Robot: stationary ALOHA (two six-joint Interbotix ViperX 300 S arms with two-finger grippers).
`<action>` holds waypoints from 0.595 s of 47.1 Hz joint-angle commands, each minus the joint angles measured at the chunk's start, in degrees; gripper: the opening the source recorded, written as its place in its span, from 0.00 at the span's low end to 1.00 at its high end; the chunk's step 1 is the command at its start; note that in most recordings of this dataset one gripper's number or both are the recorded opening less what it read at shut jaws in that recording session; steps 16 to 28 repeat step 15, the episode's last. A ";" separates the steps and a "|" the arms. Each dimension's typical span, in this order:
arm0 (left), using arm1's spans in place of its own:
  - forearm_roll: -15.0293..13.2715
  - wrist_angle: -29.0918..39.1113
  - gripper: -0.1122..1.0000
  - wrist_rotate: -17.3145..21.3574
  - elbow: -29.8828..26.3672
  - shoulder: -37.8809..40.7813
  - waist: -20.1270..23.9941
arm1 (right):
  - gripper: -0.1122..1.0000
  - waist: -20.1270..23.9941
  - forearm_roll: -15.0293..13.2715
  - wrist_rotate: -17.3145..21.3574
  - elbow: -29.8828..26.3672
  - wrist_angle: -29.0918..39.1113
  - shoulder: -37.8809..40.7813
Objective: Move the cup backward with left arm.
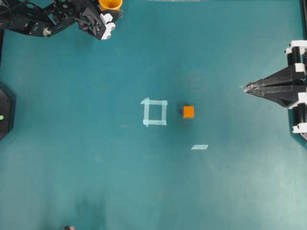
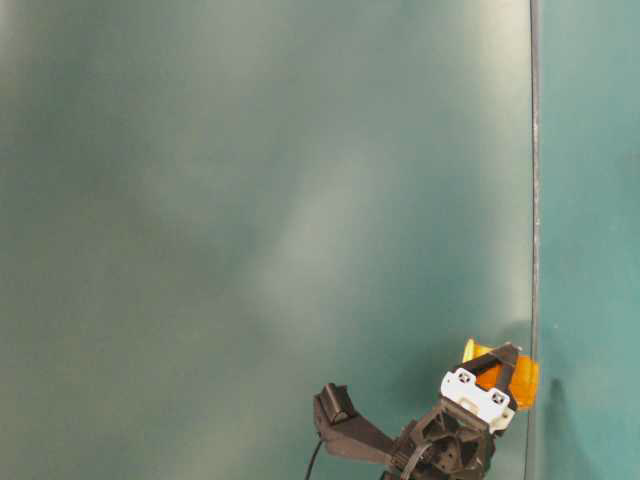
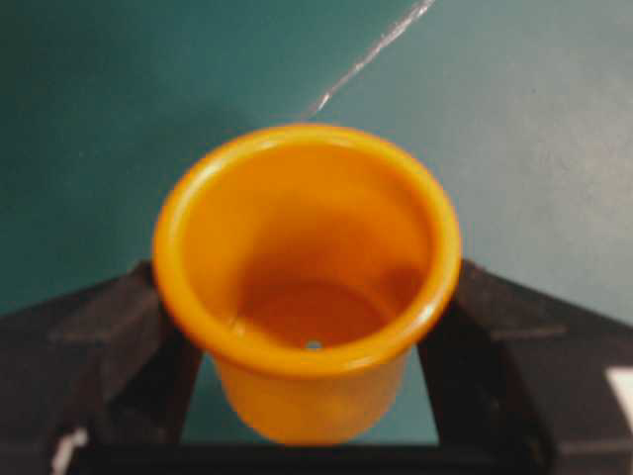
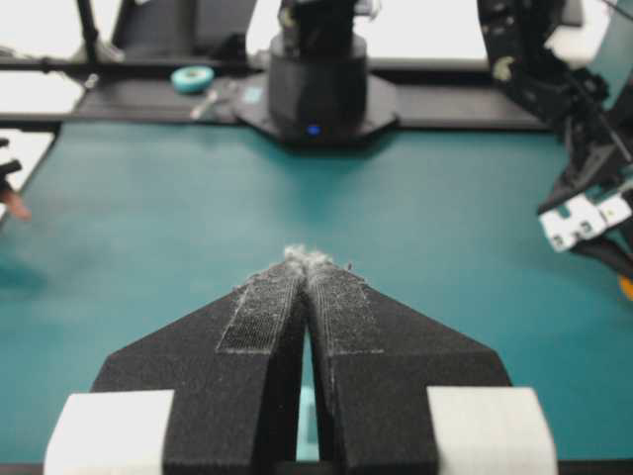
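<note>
The orange-yellow cup (image 1: 110, 4) is at the far back left of the table, cut off by the top edge of the overhead view. My left gripper (image 1: 109, 10) is shut on it. In the left wrist view the cup (image 3: 307, 228) fills the frame with its mouth toward the camera, and the black fingers (image 3: 109, 336) press its sides just under the rim. The table-level view shows the cup (image 2: 522, 383) tilted in the left gripper (image 2: 497, 378). My right gripper (image 1: 245, 87) rests shut at the right edge, its fingertips (image 4: 297, 262) touching and holding nothing.
A small orange cube (image 1: 188, 111) sits near the table's middle, just right of a pale tape square (image 1: 155, 112). A short tape strip (image 1: 199, 147) lies in front of the cube. The left arm's base (image 4: 316, 84) stands at the far side in the right wrist view.
</note>
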 commanded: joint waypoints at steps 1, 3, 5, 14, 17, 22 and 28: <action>0.09 -0.53 0.65 0.00 -0.79 -0.70 0.26 | 0.10 -0.09 0.18 0.00 -1.93 -0.18 0.18; 0.09 -0.53 0.65 0.00 -0.79 -0.70 0.26 | 0.10 -0.09 0.18 0.00 -1.85 -0.09 0.18; 0.09 -0.53 0.65 0.00 -0.79 -0.70 0.26 | 0.10 -0.09 0.18 0.00 -1.85 0.00 0.18; 0.09 -0.53 0.65 0.00 -0.79 -0.70 0.26 | 0.10 -0.09 0.18 0.00 -1.93 0.09 0.18; 0.09 -0.53 0.65 0.00 -0.79 -0.62 0.26 | 0.10 -0.09 0.18 0.00 -1.93 0.09 0.18; 0.09 -0.53 0.65 0.00 -0.79 -0.62 0.26 | 0.10 -0.09 0.18 0.00 -1.93 0.09 0.18; 0.09 -0.53 0.65 0.00 -0.79 -0.62 0.26 | 0.10 -0.09 0.18 0.00 -1.93 0.09 0.18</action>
